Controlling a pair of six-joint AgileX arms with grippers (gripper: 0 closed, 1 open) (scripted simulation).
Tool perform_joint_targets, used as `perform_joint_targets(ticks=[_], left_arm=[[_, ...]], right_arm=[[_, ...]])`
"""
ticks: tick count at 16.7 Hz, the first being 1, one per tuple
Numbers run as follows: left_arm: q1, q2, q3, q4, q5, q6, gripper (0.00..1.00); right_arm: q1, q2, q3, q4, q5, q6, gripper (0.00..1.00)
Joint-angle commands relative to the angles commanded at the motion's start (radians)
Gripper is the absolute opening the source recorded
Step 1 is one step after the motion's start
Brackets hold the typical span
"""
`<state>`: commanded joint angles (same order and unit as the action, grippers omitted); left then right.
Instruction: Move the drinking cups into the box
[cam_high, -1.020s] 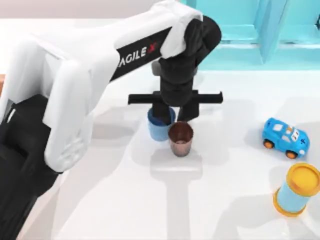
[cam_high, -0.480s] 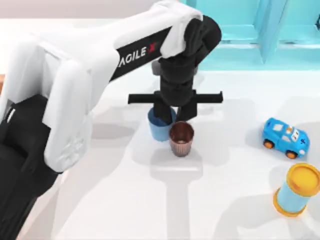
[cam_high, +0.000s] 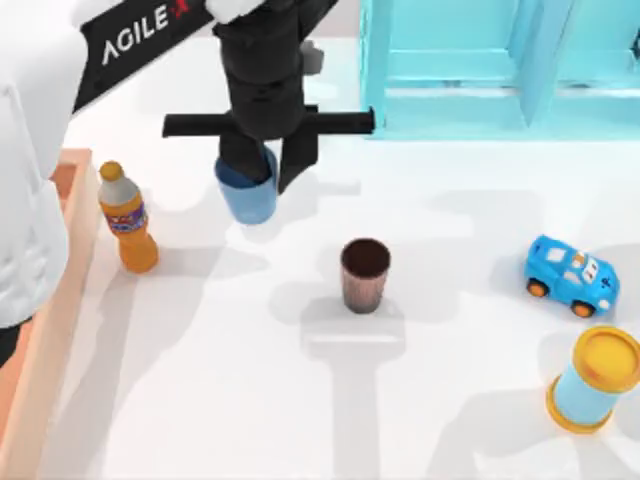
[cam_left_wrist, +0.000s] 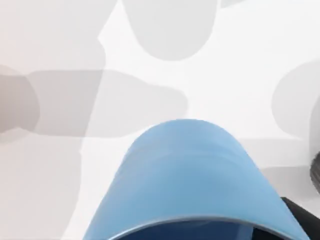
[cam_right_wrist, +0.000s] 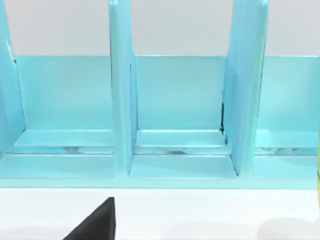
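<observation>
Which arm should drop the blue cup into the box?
Left. Its gripper already holds the light blue cup above the table, and the box lies at the table's left edge, nearest that arm.

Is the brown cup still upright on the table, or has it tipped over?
Upright. In the top view the brown cup stands on the table with its round mouth up, apart from the left gripper holding the light blue cup.

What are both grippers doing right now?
Left gripper: closed on the light blue cup, lifted.
Right gripper: holding nothing.
</observation>
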<state>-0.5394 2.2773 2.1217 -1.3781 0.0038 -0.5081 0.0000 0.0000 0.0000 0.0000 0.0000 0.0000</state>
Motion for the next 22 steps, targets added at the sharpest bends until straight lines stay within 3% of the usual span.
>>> perform_joint_targets(ticks=[10,22], left_arm=[[0.097,-0.108,-0.094,-0.048,0.002,0.111,0.0],[0.702,-0.811,-0.822,-0.002,-0.027,0.68,0.0]], right_arm=[[0.0,0.0,0.0,0.0,0.0,0.0,1.0],[0.0,0.0,0.0,0.0,0.0,0.0,1.0]])
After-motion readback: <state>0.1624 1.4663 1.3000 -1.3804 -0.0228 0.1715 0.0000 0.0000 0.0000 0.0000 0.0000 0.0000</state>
